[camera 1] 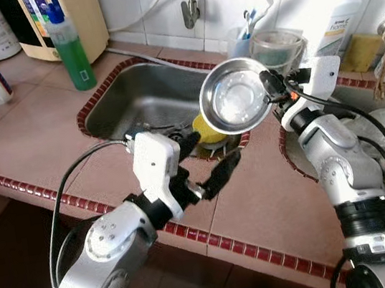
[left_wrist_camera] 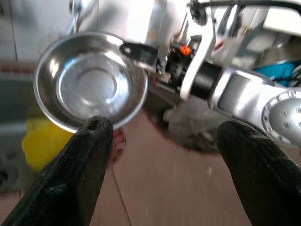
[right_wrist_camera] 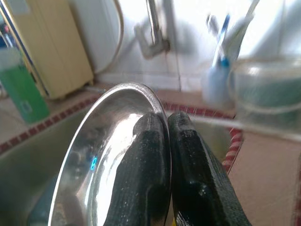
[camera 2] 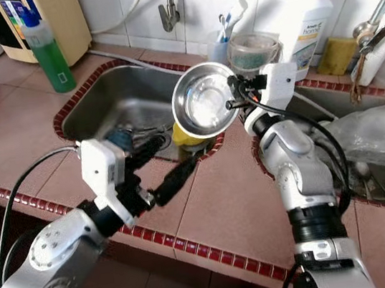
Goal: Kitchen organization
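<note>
A: From the head views, where is the bowl (camera 1: 235,96)?

B: It is held up in the air, tilted, above the near rim of the sink (camera 1: 109,98), with a yellow sponge (camera 1: 207,131) behind and below it. The right pincer (camera 1: 269,89) pinches its rim on the side toward the right arm. The left pincer (camera 1: 211,157) sits lower, over the table (camera 1: 24,133) edge, fingers spread and holding nothing.

A: And the left wrist view?

B: The bowl (left_wrist_camera: 91,86) faces that camera, its hollow showing. The two spread left fingers (left_wrist_camera: 89,155) frame it from beneath, one near its lower rim and not clearly touching. The right arm's wrist (left_wrist_camera: 221,84) is just beside the bowl.

A: The right wrist view?

B: The two fingers (right_wrist_camera: 148,165) are pressed onto the rim, one inside the bowl (right_wrist_camera: 99,155) and one outside. The bite looks shallow, at the edge only.

A: So how should the robot do this step well?

B: Likely the bowl is being carried to a place, or handed across. With such a thin grip on smooth steel, the robot should move slowly and keep the bowl from swinging. If the left pincer takes it, it should close on the far rim before the right lets go.
</note>
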{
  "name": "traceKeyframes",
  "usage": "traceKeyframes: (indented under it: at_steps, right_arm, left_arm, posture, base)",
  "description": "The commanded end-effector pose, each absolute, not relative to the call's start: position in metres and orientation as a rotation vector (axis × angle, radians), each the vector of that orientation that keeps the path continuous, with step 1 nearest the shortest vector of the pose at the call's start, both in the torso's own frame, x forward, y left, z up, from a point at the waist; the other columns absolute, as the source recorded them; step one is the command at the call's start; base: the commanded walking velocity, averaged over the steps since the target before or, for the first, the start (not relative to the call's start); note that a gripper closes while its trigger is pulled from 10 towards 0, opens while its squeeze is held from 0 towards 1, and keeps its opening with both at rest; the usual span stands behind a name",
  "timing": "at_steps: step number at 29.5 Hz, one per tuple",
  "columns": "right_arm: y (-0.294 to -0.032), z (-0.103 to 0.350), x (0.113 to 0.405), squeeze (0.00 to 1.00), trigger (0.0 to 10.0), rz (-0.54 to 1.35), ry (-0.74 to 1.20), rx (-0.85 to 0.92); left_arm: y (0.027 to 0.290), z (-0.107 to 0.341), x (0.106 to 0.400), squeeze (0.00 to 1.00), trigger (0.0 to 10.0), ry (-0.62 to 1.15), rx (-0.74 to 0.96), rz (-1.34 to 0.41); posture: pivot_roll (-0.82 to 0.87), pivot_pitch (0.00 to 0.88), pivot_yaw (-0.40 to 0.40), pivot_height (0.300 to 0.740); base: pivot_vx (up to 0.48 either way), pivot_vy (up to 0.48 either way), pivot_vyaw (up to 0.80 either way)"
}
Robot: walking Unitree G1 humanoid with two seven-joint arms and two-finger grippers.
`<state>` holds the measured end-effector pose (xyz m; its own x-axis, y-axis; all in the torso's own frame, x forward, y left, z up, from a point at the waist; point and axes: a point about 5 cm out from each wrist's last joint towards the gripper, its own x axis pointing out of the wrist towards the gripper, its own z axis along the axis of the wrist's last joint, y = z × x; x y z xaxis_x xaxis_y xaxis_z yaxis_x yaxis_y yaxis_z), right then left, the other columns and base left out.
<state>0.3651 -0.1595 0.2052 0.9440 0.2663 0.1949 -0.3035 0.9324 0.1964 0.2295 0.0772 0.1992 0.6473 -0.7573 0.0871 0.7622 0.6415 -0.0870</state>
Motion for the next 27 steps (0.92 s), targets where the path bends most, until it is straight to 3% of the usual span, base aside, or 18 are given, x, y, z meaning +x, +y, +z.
traceKeyframes:
  at_steps: [1,12,27]
  right_arm:
    - [-0.156,0.21,0.368,0.0,10.0,0.309,-0.183,0.219]
    - [-0.141,0.212,0.383,0.0,10.0,0.372,-0.175,0.215]
    - [-0.123,0.232,0.401,0.0,10.0,0.48,-0.173,0.216]
  left_arm:
    - [0.076,0.201,0.224,0.0,10.0,-0.03,-0.118,-0.873]
    - [0.078,0.21,0.216,0.0,10.0,0.006,-0.127,-0.86]
    - [0.069,0.216,0.211,0.0,10.0,0.029,-0.164,-0.862]
  posture:
    - [0.02,0.276,-0.017,0.74]
    - [0.05,0.381,0.006,0.74]
    - [0.05,0.427,-0.005,0.74]
  base:
    - [0.0,0.0,0.0]
    - [0.0,0.0,0.0]
    - [0.0,0.0,0.0]
